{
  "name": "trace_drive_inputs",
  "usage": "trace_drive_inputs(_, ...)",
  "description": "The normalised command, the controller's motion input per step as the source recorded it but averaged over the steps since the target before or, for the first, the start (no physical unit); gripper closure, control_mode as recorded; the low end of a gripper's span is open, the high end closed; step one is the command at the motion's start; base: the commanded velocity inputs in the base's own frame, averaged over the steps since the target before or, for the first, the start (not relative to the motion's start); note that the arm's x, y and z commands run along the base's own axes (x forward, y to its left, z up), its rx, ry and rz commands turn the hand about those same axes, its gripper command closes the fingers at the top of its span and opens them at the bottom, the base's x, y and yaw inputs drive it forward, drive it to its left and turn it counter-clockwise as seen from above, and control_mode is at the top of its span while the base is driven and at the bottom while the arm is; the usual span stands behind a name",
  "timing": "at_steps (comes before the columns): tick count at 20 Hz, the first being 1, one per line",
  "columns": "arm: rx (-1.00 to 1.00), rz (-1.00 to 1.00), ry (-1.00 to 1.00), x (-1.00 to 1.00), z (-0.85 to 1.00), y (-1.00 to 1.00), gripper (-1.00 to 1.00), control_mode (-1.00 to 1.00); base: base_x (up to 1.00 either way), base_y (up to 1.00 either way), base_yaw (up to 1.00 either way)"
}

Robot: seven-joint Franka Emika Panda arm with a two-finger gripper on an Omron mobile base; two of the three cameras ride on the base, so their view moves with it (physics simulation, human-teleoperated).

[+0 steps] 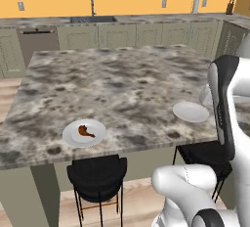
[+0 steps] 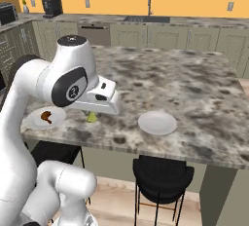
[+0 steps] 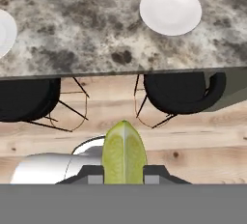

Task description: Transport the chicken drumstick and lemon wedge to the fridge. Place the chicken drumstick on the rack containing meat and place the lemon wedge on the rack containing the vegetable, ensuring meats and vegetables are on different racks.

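The marble-topped island (image 1: 122,84) spans the kitchen, with two black stools (image 1: 96,177) tucked under its near edge and two white plates on top: an empty plate (image 2: 157,122) and, well apart from it, a plate (image 1: 84,132) carrying the chicken drumstick (image 1: 86,132). The gripper (image 3: 123,175) hangs at the island's near edge between the two plates. Its fingers are pinched on the lemon wedge (image 3: 124,153), which stands point-up between the tips.
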Motion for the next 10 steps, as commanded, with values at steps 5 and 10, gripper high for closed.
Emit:
trace_drive_inputs(5, 0.0, -0.04, -0.01, -0.71, 0.73, 0.11, 1.0, -1.0, 0.0, 0.0, 0.0)
trace_drive_inputs(10, 0.0, -0.03, 0.0, -0.47, 0.53, 0.17, 1.0, 1.0, -0.06, 0.07, 0.0)
